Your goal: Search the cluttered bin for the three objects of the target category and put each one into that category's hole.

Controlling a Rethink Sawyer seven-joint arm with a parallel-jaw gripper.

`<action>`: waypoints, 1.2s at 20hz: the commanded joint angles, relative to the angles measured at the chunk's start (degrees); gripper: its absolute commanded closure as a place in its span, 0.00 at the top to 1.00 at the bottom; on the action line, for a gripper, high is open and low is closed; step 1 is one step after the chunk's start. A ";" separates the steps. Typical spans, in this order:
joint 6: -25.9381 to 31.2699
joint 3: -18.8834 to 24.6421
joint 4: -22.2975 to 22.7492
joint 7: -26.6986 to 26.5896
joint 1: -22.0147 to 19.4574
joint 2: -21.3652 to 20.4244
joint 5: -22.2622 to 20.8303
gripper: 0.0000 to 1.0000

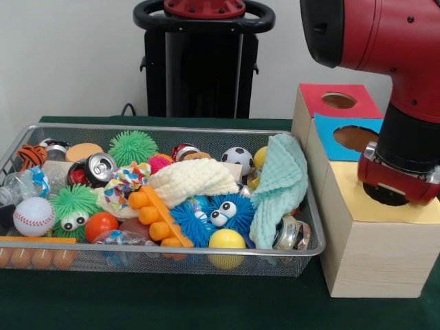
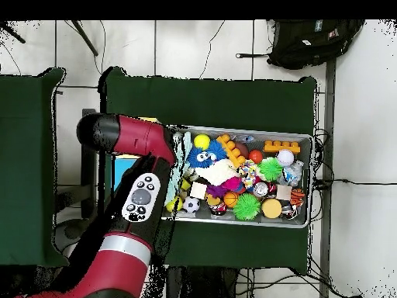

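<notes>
Clutter fills the wire bin (image 1: 162, 253) on the green table (image 1: 172, 302): a dotted fabric piece (image 1: 122, 185) lies left of centre, between a drink can (image 1: 100, 167) and a cream cloth (image 1: 192, 180), while a mint cloth (image 1: 282, 187) drapes over the right end. The red arm (image 1: 385, 41) reaches down over the big wooden box (image 1: 375, 240), its end hiding the yellow-topped hole. The tool itself is hidden there, so whether it is clenched or released cannot be told.
</notes>
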 commanded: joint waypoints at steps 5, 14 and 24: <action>-5.13 7.70 8.12 5.83 -5.88 -4.46 0.24 1.00; -3.89 8.00 13.45 3.69 -6.45 -10.48 -1.80 1.00; -1.80 8.48 14.55 5.48 -5.87 -13.08 -1.83 1.00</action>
